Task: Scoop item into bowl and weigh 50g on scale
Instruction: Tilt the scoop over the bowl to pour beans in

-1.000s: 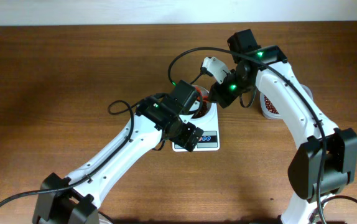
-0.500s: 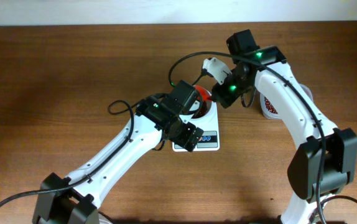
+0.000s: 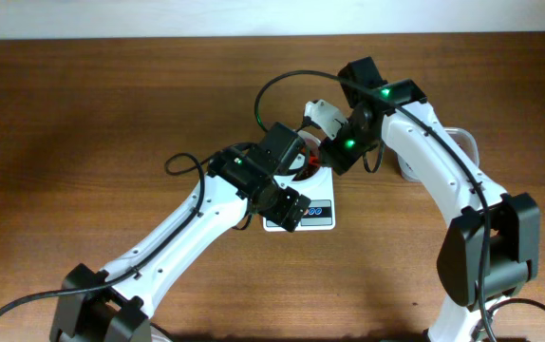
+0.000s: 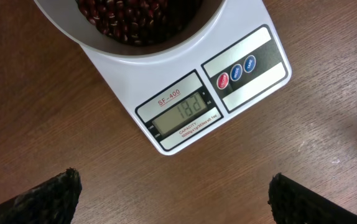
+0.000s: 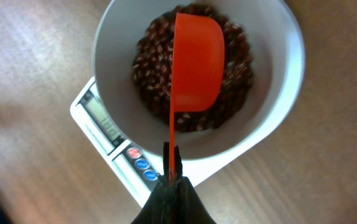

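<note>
Over the bowl (image 5: 113, 56), the right gripper (image 5: 171, 177), pinching the scoop (image 5: 197, 62), has edged inward above the beans (image 5: 150, 56), likely tipping more in. The left gripper (image 4: 175, 199) hangs spread wide above the scale (image 4: 247, 25).

The table (image 4: 54, 124) was brown wood with a fine visible grain and a dull satin finish. The scale (image 4: 119, 78) was smooth white plastic, faintly shiny, with a flat grey display (image 4: 180, 115) and glossy buttons (image 4: 236, 71). The bowl (image 5: 113, 68) looked smooth, white and lightly glossy. The beans (image 5: 150, 68) had a slight sheen. The scoop (image 5: 197, 62) was smooth orange-red plastic. At the lower corners of the left wrist view, the left gripper (image 4: 175, 202) had fingers (image 4: 48, 199) padded in coarse, matt black.
</note>
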`<state>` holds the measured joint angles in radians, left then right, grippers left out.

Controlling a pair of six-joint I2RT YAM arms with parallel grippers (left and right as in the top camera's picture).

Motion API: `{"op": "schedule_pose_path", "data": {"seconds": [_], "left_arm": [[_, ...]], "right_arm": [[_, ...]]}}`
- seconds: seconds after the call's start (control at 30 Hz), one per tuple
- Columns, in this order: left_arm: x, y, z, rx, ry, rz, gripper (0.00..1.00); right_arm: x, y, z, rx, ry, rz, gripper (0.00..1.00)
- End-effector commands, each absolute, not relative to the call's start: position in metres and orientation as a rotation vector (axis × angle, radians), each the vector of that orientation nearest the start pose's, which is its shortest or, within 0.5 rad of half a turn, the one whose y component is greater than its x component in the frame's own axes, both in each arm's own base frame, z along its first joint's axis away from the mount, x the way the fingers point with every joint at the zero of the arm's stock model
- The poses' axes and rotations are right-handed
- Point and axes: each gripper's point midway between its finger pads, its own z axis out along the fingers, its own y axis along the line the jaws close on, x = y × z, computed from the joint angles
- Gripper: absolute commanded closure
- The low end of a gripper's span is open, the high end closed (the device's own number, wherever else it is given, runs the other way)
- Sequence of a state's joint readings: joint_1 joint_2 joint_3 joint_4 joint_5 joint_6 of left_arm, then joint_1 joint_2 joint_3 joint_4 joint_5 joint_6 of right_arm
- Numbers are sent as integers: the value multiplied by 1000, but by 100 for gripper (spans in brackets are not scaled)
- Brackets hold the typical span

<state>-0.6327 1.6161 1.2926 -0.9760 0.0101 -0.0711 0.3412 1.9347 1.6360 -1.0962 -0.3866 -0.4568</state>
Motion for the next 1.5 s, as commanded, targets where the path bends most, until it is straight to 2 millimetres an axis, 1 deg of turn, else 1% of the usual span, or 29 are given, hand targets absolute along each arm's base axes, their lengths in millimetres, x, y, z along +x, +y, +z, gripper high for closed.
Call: {"op": "schedule_pose_path", "data": {"seconds": [0.0,0.07,0.17,0.27,0.37,0.4,0.5,0.57,0.63,0.7,0.77,0.87,0.97,1.07,1.13,1.23,1.33,1.47], "left_arm": [[281,-207,116,815,2776,-134,1],[281,-207,116,815,2776,-134,1],[281,-207,116,815,2776,-134,1],[281,-207,116,815,2776,-134,1],[281,-207,116,815,2776,-134,1],[281,-207,116,815,2776,-134,1],[281,-207,116,815,2776,-134,1],[281,-207,116,815,2776,-134,1],[281,-207,116,815,2776,-134,1],[281,-207,116,815,2776,-134,1],[281,-207,116,815,2776,-134,1],[281,-207,116,815,2776,-134,1],[281,-207,116,815,2776,-134,1],[281,-207,116,815,2776,-134,1],[281,-207,116,815,2776,-134,1],[281,-207,116,815,2776,-134,1],[281,-207,116,815,2776,-134,1],[281,-207,116,815,2776,-134,1]], "right_arm": [[350,201,119,-1184,2657,604,96],[347,201,119,-1184,2663,620,96],[341,213,126,-1179,2632,746,96],[340,212,127,-1127,2666,769,96],[341,214,137,-1049,2643,917,96],[345,211,144,-968,2636,1007,96],[351,204,156,-872,2591,1145,96],[355,199,160,-831,2572,1185,96],[356,196,161,-820,2569,1191,96],[357,195,159,-828,2576,1162,96],[366,184,146,-856,2621,994,96],[369,187,139,-903,2625,894,96],[371,181,124,-975,2685,648,96],[375,181,117,-1028,2692,480,96],[373,187,116,-1053,2681,468,96],[363,192,110,-1086,2701,477,96],[347,187,93,-1096,2764,490,96],[340,193,95,-1096,2768,571,96]]}}
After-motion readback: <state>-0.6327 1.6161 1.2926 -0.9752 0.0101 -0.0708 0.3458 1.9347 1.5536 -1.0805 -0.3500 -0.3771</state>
